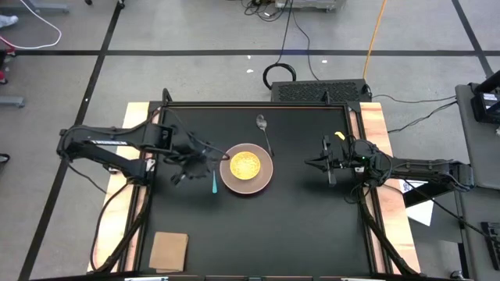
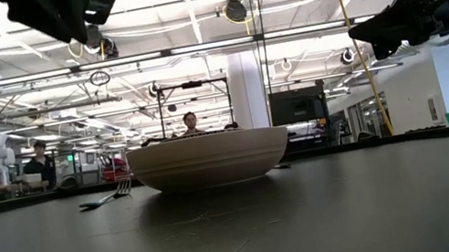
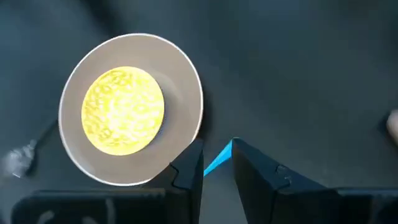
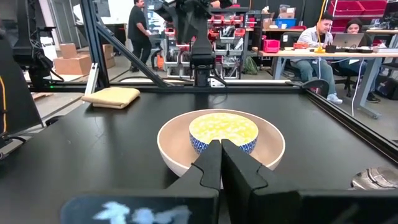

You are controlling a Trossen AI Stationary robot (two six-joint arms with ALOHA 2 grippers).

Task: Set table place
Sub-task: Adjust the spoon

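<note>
A pinkish-tan plate point(image 1: 264, 178) lies mid-table on its base, with the yellow dish point(image 1: 244, 165) standing in it. The silver spoon point(image 1: 263, 129) lies flat just beyond the plate's far side. The thin light-blue utensil point(image 1: 214, 182) lies flat on the table at the plate's left; the low view shows it there point(image 2: 108, 199). My left gripper point(image 1: 205, 158) hangs open high above that utensil, which shows through the gap between its fingers point(image 3: 216, 163), untouched. At the plate's right, my right gripper point(image 1: 312, 162) hovers shut and level, pointing at the plate point(image 4: 180, 134).
A tan square point(image 1: 169, 250) lies near the table's near left corner. A black box point(image 1: 320, 91) and cables sit past the far edge. People sit and stand in the room beyond the table. Bare black tabletop point(image 1: 297, 234) stretches in front of the plate.
</note>
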